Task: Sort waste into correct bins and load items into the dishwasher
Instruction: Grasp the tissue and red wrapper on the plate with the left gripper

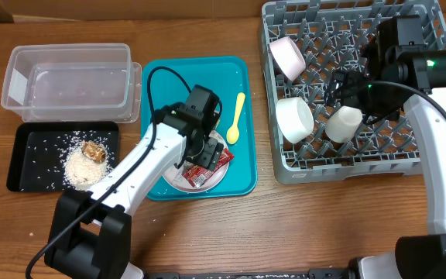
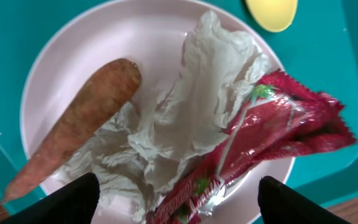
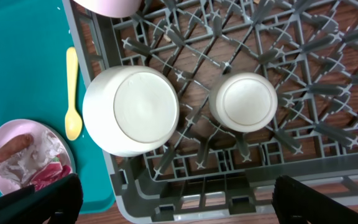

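Left gripper (image 2: 179,202) hangs over the pink plate (image 2: 67,56) on the teal tray (image 2: 17,37), its 2 fingers spread wide and holding nothing. On the plate lie a carrot (image 2: 82,121), a crumpled napkin (image 2: 191,106) and a red wrapper (image 2: 278,127), and the yellow spoon (image 2: 271,11) lies beside it. The right gripper (image 3: 179,202) is likewise spread wide and empty above the dishwasher rack (image 3: 197,186), where a white bowl (image 3: 132,109) and a white cup (image 3: 247,102) sit upside down side by side.
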Tool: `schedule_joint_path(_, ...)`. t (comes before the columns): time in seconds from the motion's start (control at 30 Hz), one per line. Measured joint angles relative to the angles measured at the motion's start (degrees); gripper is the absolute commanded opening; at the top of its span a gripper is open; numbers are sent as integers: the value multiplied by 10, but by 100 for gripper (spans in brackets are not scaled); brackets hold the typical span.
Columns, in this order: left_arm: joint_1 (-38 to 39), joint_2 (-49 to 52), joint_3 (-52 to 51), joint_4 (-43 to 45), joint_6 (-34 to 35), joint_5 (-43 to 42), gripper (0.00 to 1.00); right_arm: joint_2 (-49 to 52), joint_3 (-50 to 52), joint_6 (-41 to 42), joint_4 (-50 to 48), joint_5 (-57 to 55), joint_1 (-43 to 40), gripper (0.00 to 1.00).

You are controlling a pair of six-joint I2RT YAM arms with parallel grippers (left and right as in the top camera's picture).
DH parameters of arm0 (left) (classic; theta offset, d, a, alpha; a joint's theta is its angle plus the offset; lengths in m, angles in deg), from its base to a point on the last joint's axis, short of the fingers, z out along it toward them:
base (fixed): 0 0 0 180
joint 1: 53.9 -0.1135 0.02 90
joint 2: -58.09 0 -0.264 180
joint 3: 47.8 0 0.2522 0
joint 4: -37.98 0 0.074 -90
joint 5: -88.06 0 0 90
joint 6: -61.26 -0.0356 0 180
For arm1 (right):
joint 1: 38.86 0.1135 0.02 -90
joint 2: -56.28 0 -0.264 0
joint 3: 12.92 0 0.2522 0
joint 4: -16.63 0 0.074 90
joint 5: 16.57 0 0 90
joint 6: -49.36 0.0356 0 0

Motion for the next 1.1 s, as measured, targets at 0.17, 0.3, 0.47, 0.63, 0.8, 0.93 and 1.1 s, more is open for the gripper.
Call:
schedule_joint_path(0.17, 0, 0, -43, 37, 0, -2, 86, 0, 0, 0, 0, 0, 0, 100)
schedule_joint_path(0.3, 0, 2, -69, 76, 0, -7, 87, 0, 0, 0, 0, 0, 0, 100)
schedule_joint_path(0.47, 0, 26, -85, 114, 0, -9, 86, 0, 0, 0, 0, 0, 0, 100)
schedule_joint_path(0.63, 0, 57, -84, 127, 0, -5, 70, 0, 0, 0, 0, 0, 0, 100)
schedule_joint_path(0.8, -3, 67, -75, 131, -2, -3, 25, 0, 0, 0, 0, 0, 0, 100)
schedule_joint_path(0.93, -3, 71, -70, 133, 0, -2, 5, 0, 0, 0, 0, 0, 0, 100)
schedule_joint_path(1.1, -3, 85, -37, 88, 0, -18, 4, 0, 0, 0, 0, 0, 0, 100)
